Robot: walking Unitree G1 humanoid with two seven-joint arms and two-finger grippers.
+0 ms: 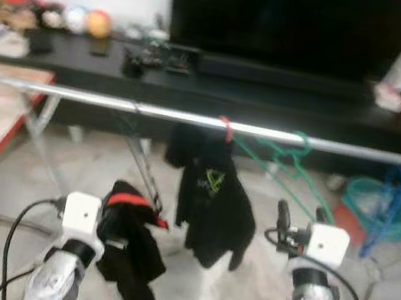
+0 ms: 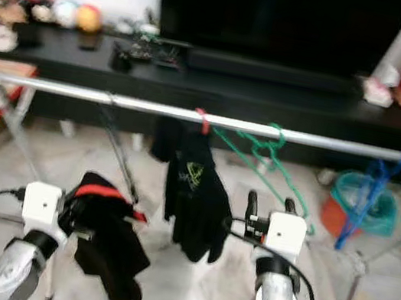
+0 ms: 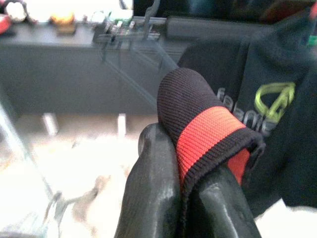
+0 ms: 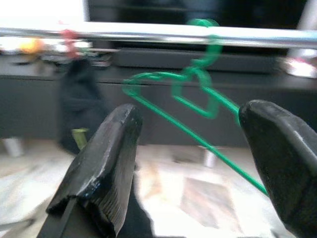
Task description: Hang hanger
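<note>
Green hanger [image 1: 285, 161] is already hooked on the silver rail [image 1: 100, 101], right of centre, body swung down toward the right. It sits just right of a black garment with a green logo [image 1: 211, 198], which hangs from the rail by a red hanger hook [image 1: 226, 129].

Right hand [image 4: 193, 148] is open, jaws wide, empty. It is aimed at the green hanger from the near side and below, with the wire crossing between the fingers in the wrist view (not touching either pad as far as I can tell).

Left hand [image 3: 190, 198] is clamped on a black cloth with a red band [image 3: 210, 136], the cloth draping down below it, near and left of the hung garment.

Judgement: the step in hand looks like taking the green hanger so the held cloth can go on it.
- Close on a straight run of wire, not near the hook, so it can still lift off the rail.
- Lift the hook up and clear before pulling toward the near side, or it drags the rail.
- Keep clear of the logo garment next to it, since a snag there would pull its hanger along.
- The views are blurred, so settle before closing.

Blue hangers [image 1: 393, 201] hang further right on the rail, well apart.
</note>
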